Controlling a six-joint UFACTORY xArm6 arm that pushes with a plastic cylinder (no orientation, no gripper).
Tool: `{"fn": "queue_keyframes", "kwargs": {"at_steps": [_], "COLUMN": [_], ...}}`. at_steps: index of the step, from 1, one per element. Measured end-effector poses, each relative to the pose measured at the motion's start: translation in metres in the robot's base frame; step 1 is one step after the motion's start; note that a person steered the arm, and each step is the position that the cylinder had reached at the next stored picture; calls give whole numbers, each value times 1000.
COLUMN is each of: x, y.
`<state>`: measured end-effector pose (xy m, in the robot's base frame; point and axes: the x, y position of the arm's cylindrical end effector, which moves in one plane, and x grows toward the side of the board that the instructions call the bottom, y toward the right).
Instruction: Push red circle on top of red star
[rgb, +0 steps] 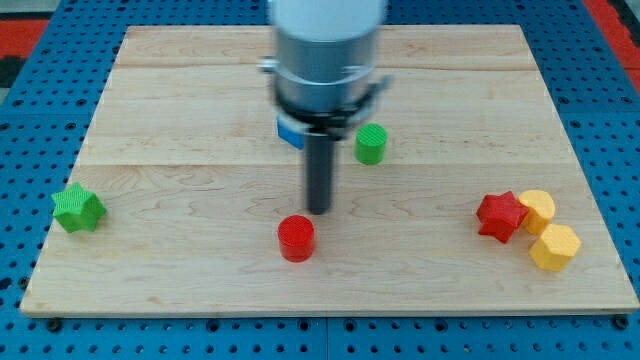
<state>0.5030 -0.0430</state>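
Seven blocks on the pale wooden board (180, 120): two red, two green, two yellow, one blue. The red circle block (296, 238) sits low centre; the red star block (501, 216) lies well apart at the view's right, touching the yellow blocks (538, 210) (555, 246). Green cylinder (371, 144), green star (78, 208), blue block (289, 133) partly hidden. My tip (318, 209) is just above-right of the circle; contact cannot be told. No jaws: a plain rod.
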Motion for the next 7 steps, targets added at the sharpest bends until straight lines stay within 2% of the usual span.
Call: {"fn": "queue_keyframes", "kwargs": {"at_steps": [1, 2, 3, 4, 5, 6, 7], "x": [43, 58, 36, 42, 18, 1, 74], "y": [-25, 55, 144, 91, 120, 179, 101]}}
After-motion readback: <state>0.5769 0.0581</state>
